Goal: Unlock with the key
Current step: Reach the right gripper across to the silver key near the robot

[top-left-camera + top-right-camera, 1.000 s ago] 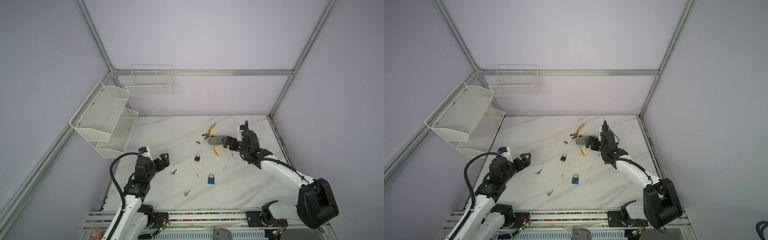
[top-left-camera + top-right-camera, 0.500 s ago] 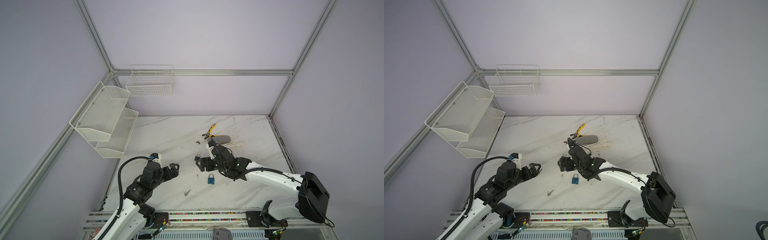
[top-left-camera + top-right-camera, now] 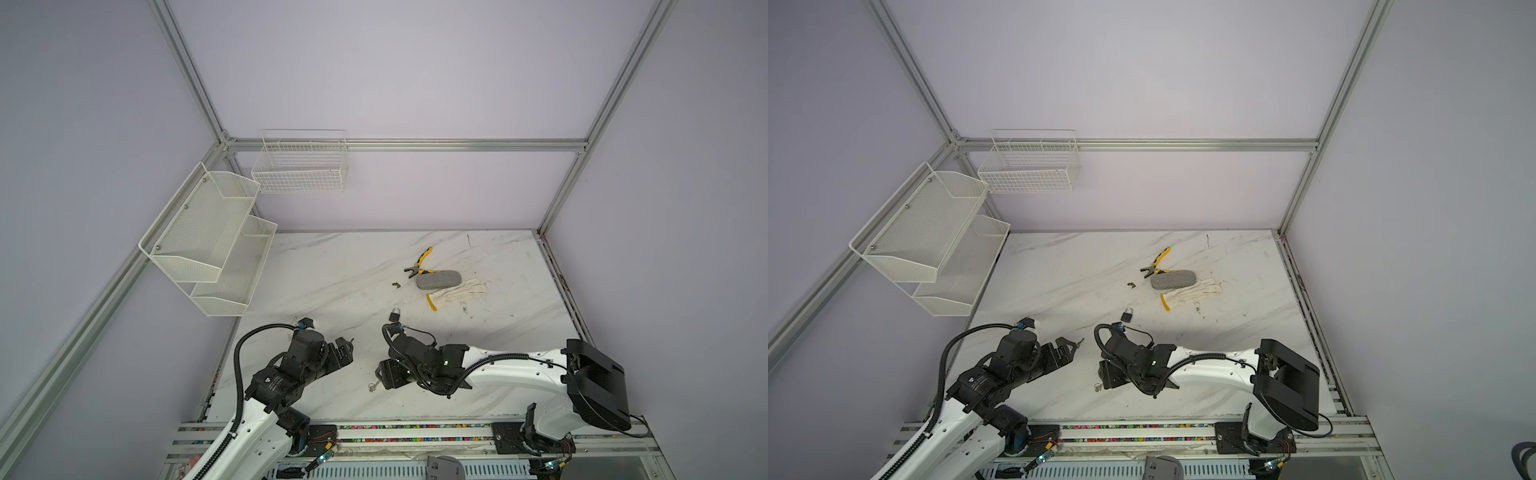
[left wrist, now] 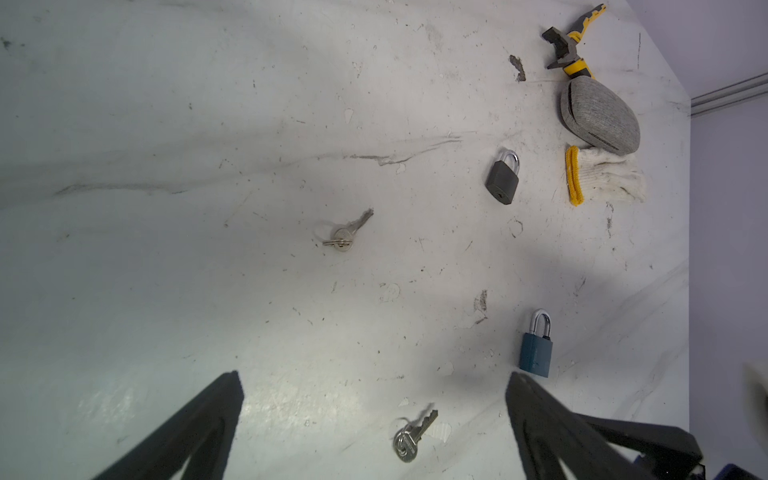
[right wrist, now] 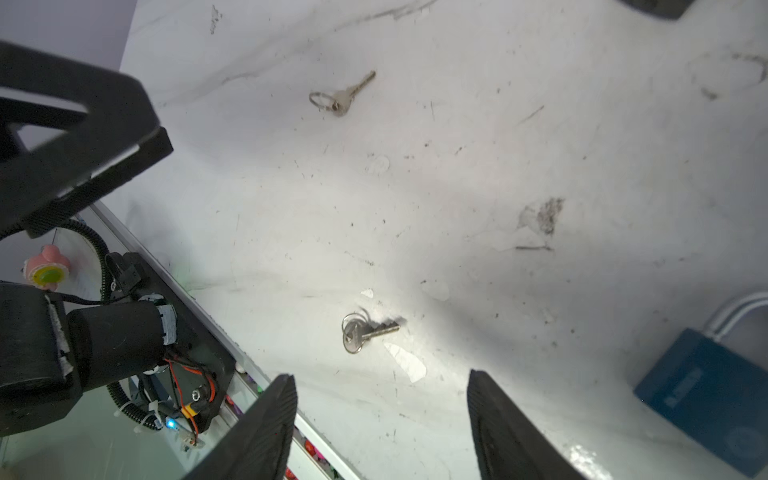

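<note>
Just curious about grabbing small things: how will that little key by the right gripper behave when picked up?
The key lies flat on the smooth table, so it will probably slide before it lifts. It looks like thin, stiff metal, likely light. Its loose ring may dangle once raised.

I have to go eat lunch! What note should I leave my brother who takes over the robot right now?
Left gripper: open, empty, above the table.
Right gripper: open, empty, just short of the near key, which lies flat.
Second key lies further out. Blue padlock sits beside the right gripper, black padlock further back; both shackles look shut.
Done: nothing picked up, nothing unlocked.
Left: grasp a key, steady a padlock, insert, turn. Which key fits which lock cannot be told.
</note>
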